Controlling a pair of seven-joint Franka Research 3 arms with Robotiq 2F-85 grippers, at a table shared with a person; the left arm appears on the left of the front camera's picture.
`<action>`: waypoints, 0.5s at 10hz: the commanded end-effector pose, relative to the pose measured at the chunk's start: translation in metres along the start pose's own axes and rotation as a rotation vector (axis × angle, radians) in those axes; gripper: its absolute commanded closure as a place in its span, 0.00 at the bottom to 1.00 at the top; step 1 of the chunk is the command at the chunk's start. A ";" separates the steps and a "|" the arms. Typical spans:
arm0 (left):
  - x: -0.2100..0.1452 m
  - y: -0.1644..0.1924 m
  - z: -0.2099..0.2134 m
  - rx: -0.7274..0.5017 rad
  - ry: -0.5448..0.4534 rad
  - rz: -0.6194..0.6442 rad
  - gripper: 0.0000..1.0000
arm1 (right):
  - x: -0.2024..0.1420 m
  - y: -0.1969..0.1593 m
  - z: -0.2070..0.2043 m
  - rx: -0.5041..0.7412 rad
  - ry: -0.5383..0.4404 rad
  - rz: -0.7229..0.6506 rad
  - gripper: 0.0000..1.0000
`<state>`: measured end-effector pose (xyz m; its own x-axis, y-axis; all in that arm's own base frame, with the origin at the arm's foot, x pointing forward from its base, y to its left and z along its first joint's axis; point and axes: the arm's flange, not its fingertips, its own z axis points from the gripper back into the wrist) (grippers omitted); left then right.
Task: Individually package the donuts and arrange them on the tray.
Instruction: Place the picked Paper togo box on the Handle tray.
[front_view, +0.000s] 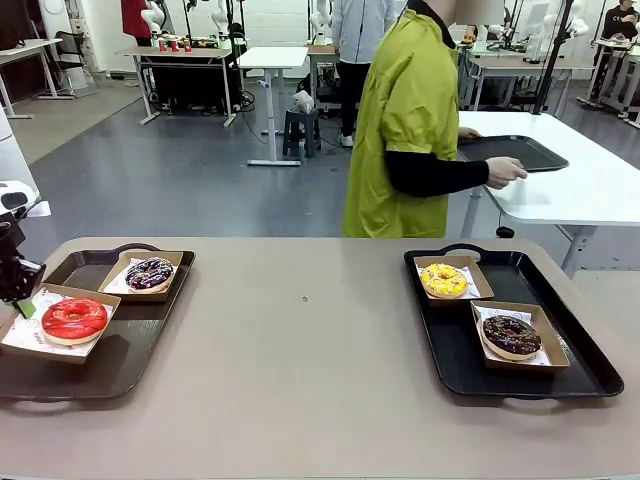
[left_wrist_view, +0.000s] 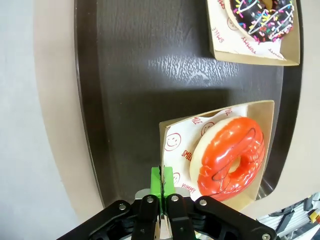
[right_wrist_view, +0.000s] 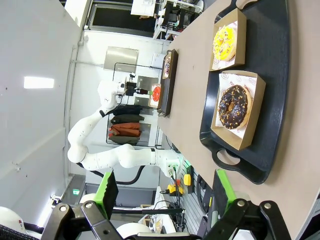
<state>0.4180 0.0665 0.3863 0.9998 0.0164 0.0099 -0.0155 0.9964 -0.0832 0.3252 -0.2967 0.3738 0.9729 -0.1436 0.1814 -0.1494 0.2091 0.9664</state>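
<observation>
**Four boxed donuts on two trays; left jaws pinched on the red donut's box**

A long tan table (front_view: 300, 350) carries two black trays. The left tray (front_view: 120, 360) holds two shallow cardboard boxes: the far box (front_view: 172, 262) with the purple donut (front_view: 150, 273), and the near box (front_view: 100, 300) with the red donut (front_view: 74, 318). The right tray (front_view: 590, 375) likewise holds two boxes, the yellow donut (front_view: 443, 281) in the farther one and the chocolate donut (front_view: 511, 336) in the nearer one, each lying on white printed paper.

Beyond the table, a person in a yellow-green top (front_view: 410, 130) stands turned away, one hand (front_view: 507, 172) on a third dark tray (front_view: 510, 152) at a white table.

The left gripper (left_wrist_view: 162, 181) sits at the near box's edge, its green pads (left_wrist_view: 156, 180) pressed together on the rim of the box, just beside the red donut. In the front view it shows at the far left edge (front_view: 22, 290).

The right gripper (right_wrist_view: 165, 192) hangs above the table off the end of the right tray, jaws wide with nothing between them, well apart from the chocolate donut.
</observation>
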 end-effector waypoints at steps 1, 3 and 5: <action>0.002 0.010 -0.009 -0.035 -0.049 -0.003 0.99 | -0.001 0.002 0.000 0.008 0.003 0.000 0.00; 0.006 0.011 -0.019 -0.040 -0.038 -0.003 0.99 | -0.001 0.002 0.000 0.008 0.003 0.000 0.00; 0.010 0.010 -0.025 -0.028 -0.023 -0.013 0.99 | -0.001 0.002 0.000 0.008 0.003 0.000 0.00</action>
<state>0.4262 0.0722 0.3654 0.9993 0.0328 0.0194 -0.0307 0.9944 -0.1012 0.3253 -0.2965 0.3738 0.9729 -0.1432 0.1814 -0.1495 0.2089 0.9664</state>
